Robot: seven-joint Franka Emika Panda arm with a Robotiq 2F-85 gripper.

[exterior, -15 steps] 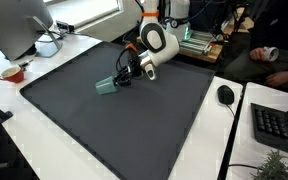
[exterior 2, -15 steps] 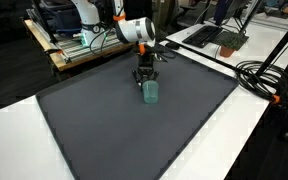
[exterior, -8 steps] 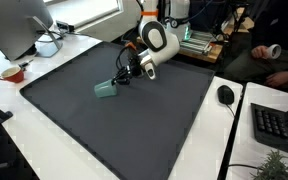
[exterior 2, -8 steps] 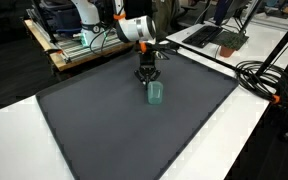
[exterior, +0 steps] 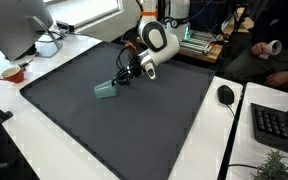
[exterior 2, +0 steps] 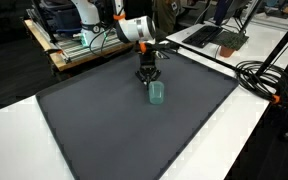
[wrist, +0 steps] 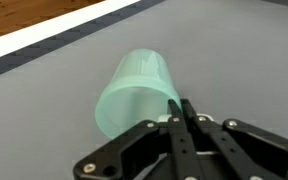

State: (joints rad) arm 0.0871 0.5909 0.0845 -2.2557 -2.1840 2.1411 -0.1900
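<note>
A translucent teal cup (exterior: 106, 89) lies on its side on the dark grey mat (exterior: 134, 130); it also shows in the other exterior view (exterior 2: 156, 93). In the wrist view the cup (wrist: 134, 88) has its open mouth facing the camera. My gripper (wrist: 181, 108) reaches down to the right edge of the cup's rim, its two fingertips pressed almost together and seemingly pinching the thin wall there. In both exterior views the gripper (exterior: 121, 79) (exterior 2: 148, 78) sits low over the mat right at the cup.
The mat's dark border (wrist: 44, 55) runs behind the cup. A monitor (exterior: 19, 25) and a small mug (exterior: 12, 73) stand off the mat's edge, a mouse (exterior: 225, 94) and keyboard (exterior: 279, 125) at the other side. Cables (exterior 2: 259, 75) lie beside the mat.
The cup shifted slightly sideways on the mat between one second and half a second ago. Since then nothing has visibly moved.
</note>
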